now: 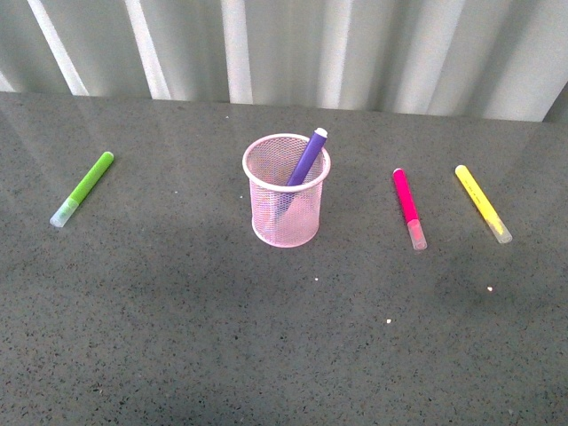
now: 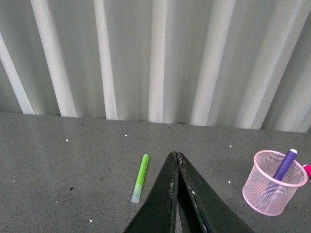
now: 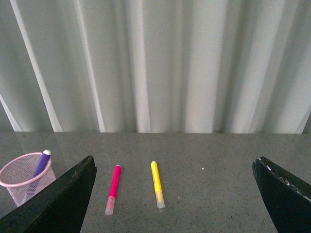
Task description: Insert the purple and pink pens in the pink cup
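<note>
Purple pen [image 1: 306, 158] in pink cup [image 1: 284, 222]. Right end effector [image 3: 174, 165] spread: pinch pink pen [image 1: 406, 200] mid-barrel, clear of yellow marker [image 1: 479, 200]. Left end effector [image 2: 175, 156] pressed together.

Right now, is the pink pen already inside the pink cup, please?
No, the pink pen lies flat on the table, apart from the pink cup.

The pink cup [image 1: 302, 222] was light pink see-through wire mesh with a solid pink rim. The purple pen [image 1: 307, 160] was deep purple with a whitish tip. The pink pen [image 1: 405, 195] was magenta, its cap clear. The green marker [image 1: 89, 182] was lime with a pale clear cap; the yellow marker [image 1: 476, 193] was bright yellow. The table [image 1: 266, 337] was dark grey, finely speckled, with white flecks. The wall [image 1: 284, 44] behind showed pale grey vertical stripes. The left fingers [image 2: 160, 208] and right fingers [image 3: 63, 204] were black.
</note>
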